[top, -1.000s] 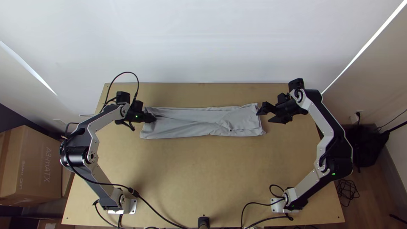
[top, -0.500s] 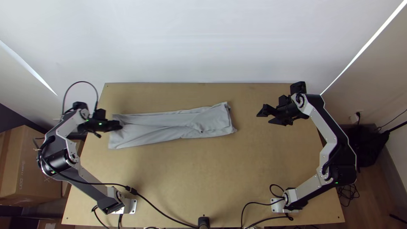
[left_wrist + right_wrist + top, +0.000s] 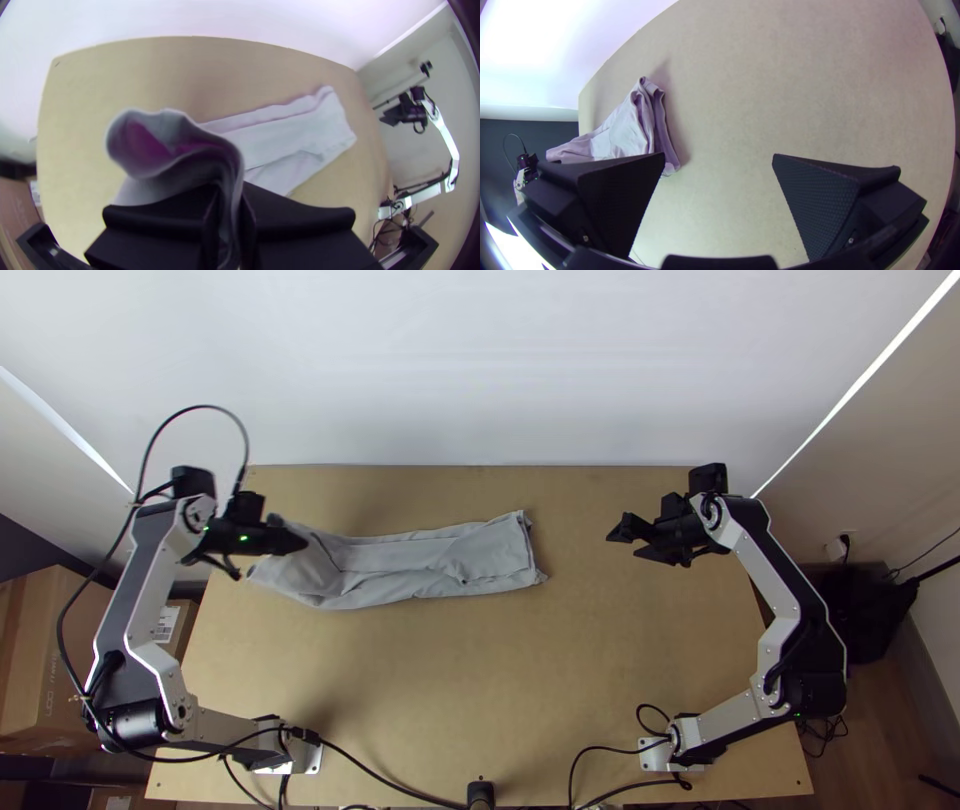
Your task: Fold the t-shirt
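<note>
Here we are with the t-shirt as a long folded strip, its long axis running across the table between the arms. Our left gripper is clenched on the strip's left end, lifted and curled, so the rest trails away towards our right side. How many layers are pinched we can't quite make out, perhaps more than one. The left is plainly the nearer; our right gripper, spread and holding nothing, waits well apart from the other end. Since the earlier frames, the whole strip has slid leftwards, and the held end has risen off the wood, ready, we judge, to fold inwards.
</note>
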{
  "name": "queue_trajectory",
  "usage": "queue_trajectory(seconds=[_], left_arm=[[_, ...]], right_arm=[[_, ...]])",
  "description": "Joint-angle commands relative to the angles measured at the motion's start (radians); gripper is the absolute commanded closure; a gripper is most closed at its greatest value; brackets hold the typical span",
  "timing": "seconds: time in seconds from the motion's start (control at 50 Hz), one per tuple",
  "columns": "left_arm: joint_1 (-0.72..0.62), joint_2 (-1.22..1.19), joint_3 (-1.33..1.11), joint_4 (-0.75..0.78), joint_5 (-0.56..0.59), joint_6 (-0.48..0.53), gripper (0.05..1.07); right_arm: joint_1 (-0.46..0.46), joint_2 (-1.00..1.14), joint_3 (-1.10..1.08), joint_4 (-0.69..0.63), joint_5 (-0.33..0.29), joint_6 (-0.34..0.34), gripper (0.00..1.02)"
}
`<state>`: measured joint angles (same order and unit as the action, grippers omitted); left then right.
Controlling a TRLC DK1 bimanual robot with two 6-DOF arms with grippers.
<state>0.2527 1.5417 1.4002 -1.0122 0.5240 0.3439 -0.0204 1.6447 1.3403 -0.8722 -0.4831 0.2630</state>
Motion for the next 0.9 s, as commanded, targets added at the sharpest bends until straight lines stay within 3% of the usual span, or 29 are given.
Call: queue_trajectory(seconds=[0.0, 0.32, 0.88], left_arm=[[-0.132, -0.014, 0.049, -0.017, 0.018, -0.115, 1.05], [-0.466, 0.198, 0.260, 0.100, -0.058, -0.385, 1.05], [-0.762, 0.632, 0.697, 0.078, -0.148, -0.507, 1.05]], right_arm=[[0.000, -0.045, -0.029, 0.002, -0.002, 0.024, 0.03], [-0.041, -0.108, -0.075, 0.001, -0.003, 0.021, 0.03], [-0.064, -0.134, -0.122, 0.001, -0.003, 0.027, 0.03]])
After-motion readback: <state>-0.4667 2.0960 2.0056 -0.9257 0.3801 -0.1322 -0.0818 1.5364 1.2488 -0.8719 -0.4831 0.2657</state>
